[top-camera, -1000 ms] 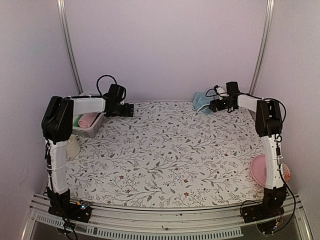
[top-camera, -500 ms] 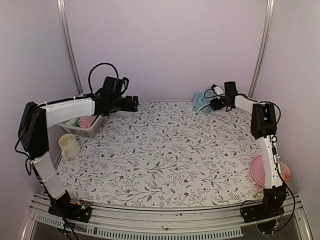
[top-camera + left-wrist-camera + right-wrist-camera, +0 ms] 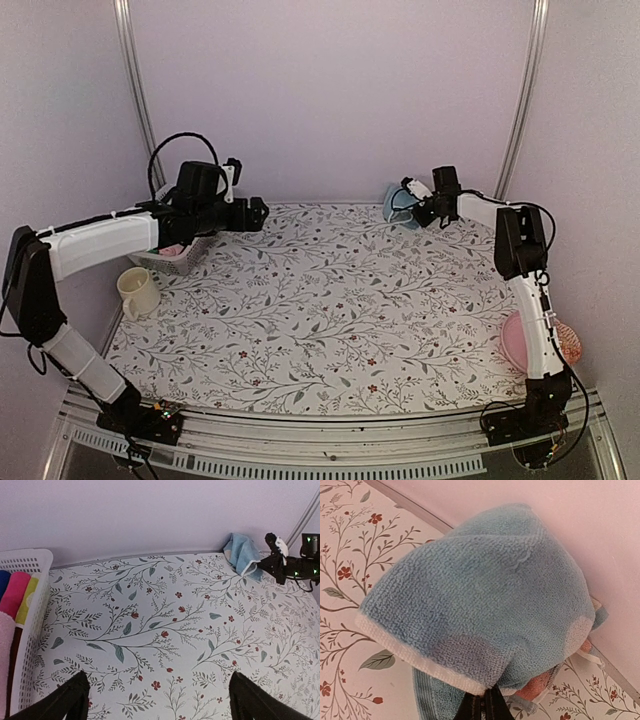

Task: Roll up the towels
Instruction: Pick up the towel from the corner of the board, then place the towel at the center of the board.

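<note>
Right jaws: pinched shut on the white-edged hem of the light blue towel (image 3: 485, 600), whose cloth hangs over them like a hood.
Light blue towel: bunched in the far right corner of the surface (image 3: 330, 300), pushed up against the back wall (image 3: 330, 90). Something peach-coloured peeks from under its fold; I cannot tell what it is.
Left jaws: spread wide with nothing between them, hanging above the far left part of the flowered surface and pointing across it toward the blue towel.
Pale pink towel (image 3: 4, 655): lies in the white basket (image 3: 30, 565), just beside the coloured rolls.
White basket: sits at the far left by the side wall. From above, the left arm (image 3: 100, 235) stretches over it and hides most of what is inside.
Coloured rolls (image 3: 17, 592): dark blue, bright pink and yellow-green cloth tubes, packed side by side in the basket.
Mug (image 3: 137, 292): cream, upright on the surface, just on the near side of the basket.
Pink plate (image 3: 515, 340): at the right edge, partly hidden by the upright part of the right arm (image 3: 530, 290).
Right arm: runs up the right side and bends in toward the far corner.
</note>
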Motion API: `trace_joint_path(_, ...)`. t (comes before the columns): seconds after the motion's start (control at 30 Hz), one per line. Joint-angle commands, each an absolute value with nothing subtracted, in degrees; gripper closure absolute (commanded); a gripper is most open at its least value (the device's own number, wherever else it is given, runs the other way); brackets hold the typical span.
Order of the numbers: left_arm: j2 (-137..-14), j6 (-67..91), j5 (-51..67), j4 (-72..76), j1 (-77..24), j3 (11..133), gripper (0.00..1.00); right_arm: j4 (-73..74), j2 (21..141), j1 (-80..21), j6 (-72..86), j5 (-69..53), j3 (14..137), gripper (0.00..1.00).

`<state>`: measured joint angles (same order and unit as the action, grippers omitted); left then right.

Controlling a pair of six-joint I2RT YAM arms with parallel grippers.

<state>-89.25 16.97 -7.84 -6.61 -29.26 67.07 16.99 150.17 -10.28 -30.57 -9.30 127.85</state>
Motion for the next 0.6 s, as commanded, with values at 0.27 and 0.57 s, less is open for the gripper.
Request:
trace_joint_path(0.27,-80.16,19.57,-3.08,-10.69,-35.76,67.54,0.03,20.63,118.72,-15.14,-33.24,-25.72,108.37,0.98)
trace_joint_path(0.57,-81.74,12.12,-4.39,-19.75,-43.58,78.67,0.03,29.25,102.55,-24.77,-33.46,-37.14,98.41,0.98)
